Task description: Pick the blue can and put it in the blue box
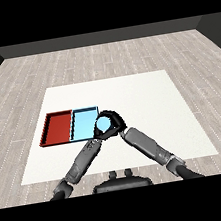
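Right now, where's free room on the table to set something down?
Free: the wide white table patch right of the light blue tray, the strip behind both trays, and the narrow edge left of the red tray. Crowded: the light blue tray's right edge, where both hands meet round the blue can.

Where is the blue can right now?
In the head view, the blue can sits near the table's middle, with the right hand curled round it, at the right edge of the light blue tray.
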Robot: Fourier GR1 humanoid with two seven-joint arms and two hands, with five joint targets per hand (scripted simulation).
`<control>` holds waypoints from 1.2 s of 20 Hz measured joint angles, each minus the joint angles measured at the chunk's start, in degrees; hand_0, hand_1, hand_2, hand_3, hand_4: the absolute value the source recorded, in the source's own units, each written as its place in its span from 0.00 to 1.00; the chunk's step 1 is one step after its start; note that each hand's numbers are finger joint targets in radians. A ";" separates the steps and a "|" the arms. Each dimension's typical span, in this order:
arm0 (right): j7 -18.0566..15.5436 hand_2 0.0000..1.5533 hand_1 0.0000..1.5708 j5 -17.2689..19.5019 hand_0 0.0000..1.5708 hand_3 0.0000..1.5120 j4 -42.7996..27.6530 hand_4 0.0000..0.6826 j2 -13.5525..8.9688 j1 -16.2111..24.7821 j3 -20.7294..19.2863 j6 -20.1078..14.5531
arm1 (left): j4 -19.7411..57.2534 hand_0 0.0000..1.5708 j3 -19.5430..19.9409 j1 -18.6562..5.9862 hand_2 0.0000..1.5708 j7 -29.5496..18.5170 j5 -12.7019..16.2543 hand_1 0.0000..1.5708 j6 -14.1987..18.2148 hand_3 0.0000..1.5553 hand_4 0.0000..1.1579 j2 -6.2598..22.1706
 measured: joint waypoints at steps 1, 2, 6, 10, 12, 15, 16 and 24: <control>0.30 0.94 0.91 -0.17 0.91 0.92 0.39 0.85 0.03 -0.32 -0.01 -0.08 | 0.24 0.75 -0.05 0.13 0.75 -1.29 1.72 0.75 -0.51 0.66 0.54 -0.03; 0.69 0.94 0.91 -0.17 0.91 0.92 0.35 0.84 0.09 -0.62 0.33 -0.68 | 0.04 0.90 0.60 0.42 0.89 -1.65 2.66 0.90 -1.90 0.82 0.52 -0.16; 1.18 0.83 0.79 -1.06 0.79 0.81 -1.00 0.40 0.53 1.02 -1.77 1.18 | 0.56 1.00 0.85 0.65 0.98 -1.58 4.19 1.00 -2.35 0.95 0.57 -0.96; 1.86 0.00 0.00 -2.38 0.00 0.00 -1.34 0.00 1.09 1.80 -3.12 3.00 | 1.87 1.00 1.71 1.03 0.97 -1.62 4.80 1.00 -3.94 0.93 0.95 -1.64; 2.01 0.00 0.00 -2.27 0.00 0.00 -1.62 0.00 1.18 2.17 -3.25 2.84 | 2.53 1.00 1.77 0.77 0.97 -1.84 5.23 1.00 -4.41 0.93 0.95 -1.84; 2.43 0.00 0.00 -2.75 0.00 0.00 -1.51 0.00 1.31 1.50 -3.27 2.45 | 1.85 1.00 2.34 0.71 0.97 -0.71 4.93 1.00 -4.80 0.93 0.97 -1.71; 1.88 0.00 0.00 -2.51 0.00 0.00 -1.38 0.00 1.36 2.14 -3.52 3.23 | 1.88 1.00 2.43 0.80 0.98 -0.54 4.59 1.00 -4.62 0.95 0.98 -1.81; 4.34 0.00 0.00 -0.80 0.00 0.00 -5.54 0.00 1.18 5.47 -6.34 5.04 | 4.06 1.00 2.25 -0.28 1.00 -1.45 3.96 1.00 -3.78 0.97 0.98 -2.34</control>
